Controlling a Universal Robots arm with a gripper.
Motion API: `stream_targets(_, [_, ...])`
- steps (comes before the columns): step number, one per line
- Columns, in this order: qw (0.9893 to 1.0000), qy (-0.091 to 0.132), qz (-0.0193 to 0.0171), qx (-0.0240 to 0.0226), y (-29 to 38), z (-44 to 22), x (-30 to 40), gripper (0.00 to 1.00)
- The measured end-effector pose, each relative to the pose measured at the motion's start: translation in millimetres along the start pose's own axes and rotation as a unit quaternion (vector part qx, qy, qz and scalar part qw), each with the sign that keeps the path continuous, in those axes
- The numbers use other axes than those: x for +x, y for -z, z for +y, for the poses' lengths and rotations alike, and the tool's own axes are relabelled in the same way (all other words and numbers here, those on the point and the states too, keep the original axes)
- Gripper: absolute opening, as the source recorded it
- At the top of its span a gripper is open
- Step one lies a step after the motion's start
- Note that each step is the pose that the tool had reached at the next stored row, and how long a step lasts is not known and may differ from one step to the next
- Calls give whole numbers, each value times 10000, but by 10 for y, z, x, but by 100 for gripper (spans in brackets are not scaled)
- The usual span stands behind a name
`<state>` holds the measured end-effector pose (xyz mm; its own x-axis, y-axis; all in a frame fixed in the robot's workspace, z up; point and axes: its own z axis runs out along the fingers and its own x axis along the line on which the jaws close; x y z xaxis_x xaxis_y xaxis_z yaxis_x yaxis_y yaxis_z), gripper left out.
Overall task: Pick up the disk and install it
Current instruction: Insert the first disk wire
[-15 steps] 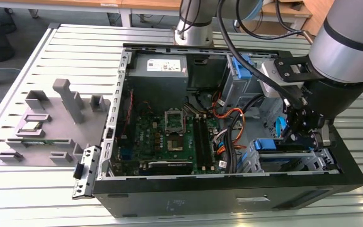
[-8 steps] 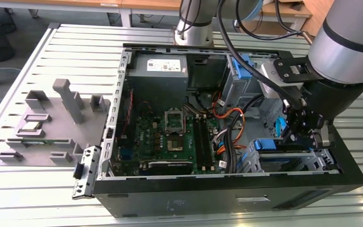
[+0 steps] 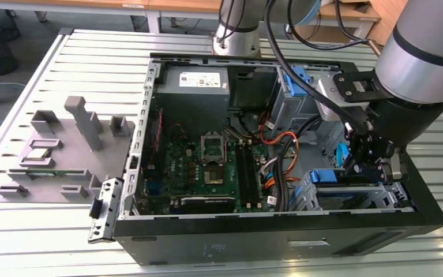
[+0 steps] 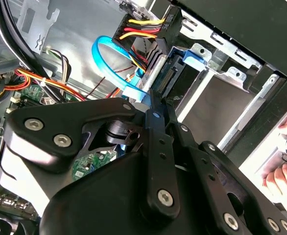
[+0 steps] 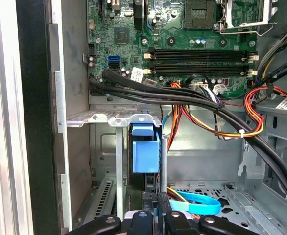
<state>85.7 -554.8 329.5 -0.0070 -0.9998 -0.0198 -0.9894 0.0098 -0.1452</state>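
Gripper (image 5: pixel 155 215) open near the disk (image 5: pixel 146 152) edge — standing upright in the drive bay (image 5: pixel 115 117) just beyond its fingertips; likely rigid, heavyish, shock-sensitive — best held by blue carrier.

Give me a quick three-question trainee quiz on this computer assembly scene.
1. True or false: the end effector is open near the disk at the drive cage.
2. In the exterior view, the grey fixture tray lies on which side of the computer case? A) left B) right C) inside it
3. Fill in: the flat looped cable near the disk is ___ in colour.

Key: 1 true; 2 A; 3 blue.
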Motion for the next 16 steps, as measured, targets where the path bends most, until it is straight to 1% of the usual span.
stream_targets(3, [10000, 0, 1, 0, -12, 2, 0, 16])
stream_targets(13, [10000, 0, -3, 0, -18, 2, 0, 17])
stream_targets(14, [10000, 0, -3, 0, -17, 2, 0, 24])
stream_targets(16, [10000, 0, -1, 0, -16, 2, 0, 24])
